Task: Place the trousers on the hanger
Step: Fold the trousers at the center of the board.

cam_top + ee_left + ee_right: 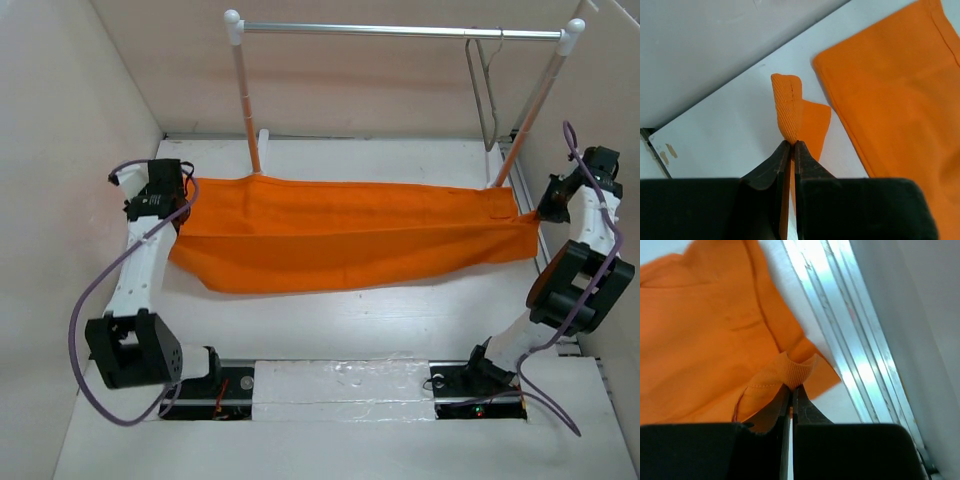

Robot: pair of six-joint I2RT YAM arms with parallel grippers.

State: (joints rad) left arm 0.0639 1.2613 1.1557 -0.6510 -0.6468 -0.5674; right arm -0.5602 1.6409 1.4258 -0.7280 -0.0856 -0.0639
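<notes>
I've got the trousers [340,240] stretched sideways across the middle of the table [400,330], one long orange band running from arm to arm. On my left, the left gripper [791,145] is pinched tight on a folded bit of the cloth's edge. On its wrist view the jaws are together with a ridge of orange weave sticking up out of the tips, and more of the cloth lies flat on the white surface off to the right. On the other side, the right gripper [791,388] is clamped the same way on a small curl of orange hem, just beside a shiny metal strip [840,315] that runs along the table's edge by the wall. From above, the far edge of the cloth looks fairly straight and the near edge bows toward me in a shallow curve. I can't tell from here whether the middle is lifted or resting on the table. The hanger [482,95] is up at the back right, hooked on the silver rail [400,31], hanging close to the right post [535,105] and well apart from the trousers.
</notes>
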